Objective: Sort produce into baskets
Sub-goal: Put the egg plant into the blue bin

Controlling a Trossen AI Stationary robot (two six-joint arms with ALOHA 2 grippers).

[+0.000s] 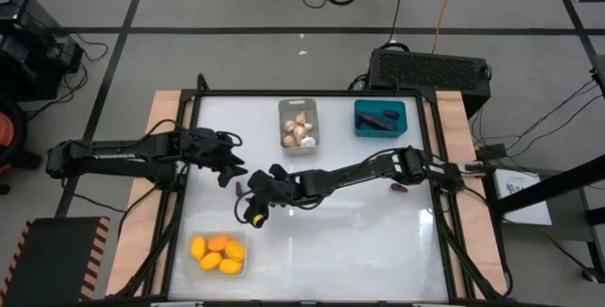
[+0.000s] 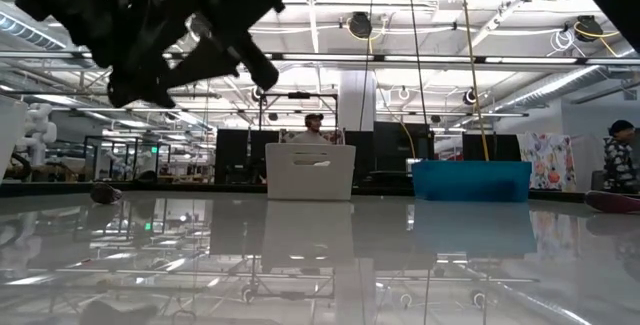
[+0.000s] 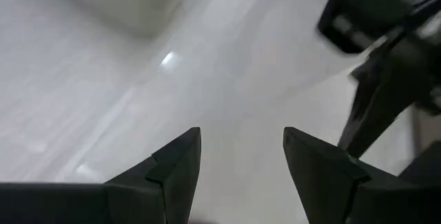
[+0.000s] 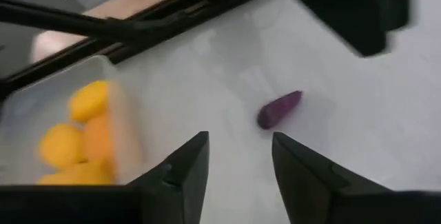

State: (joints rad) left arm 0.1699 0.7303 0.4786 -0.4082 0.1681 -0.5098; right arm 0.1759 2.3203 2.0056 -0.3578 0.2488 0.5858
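White table (image 1: 359,241) with three baskets (image 1: 300,125) and two loose eggplants (image 1: 398,189).

left arm (image 1: 113,156): dark, jointed segments are being shown, with pale lettering along the long link
right arm (image 1: 359,170): dark, slimmer links are being shown, with a yellow patch near the wrist end
left gripper (image 3: 241,169): two black, wedge-shaped fingers with angular faceted edges are being seen
right gripper (image 4: 240,172): two black tapering fingers with stepped inner faces are being seen
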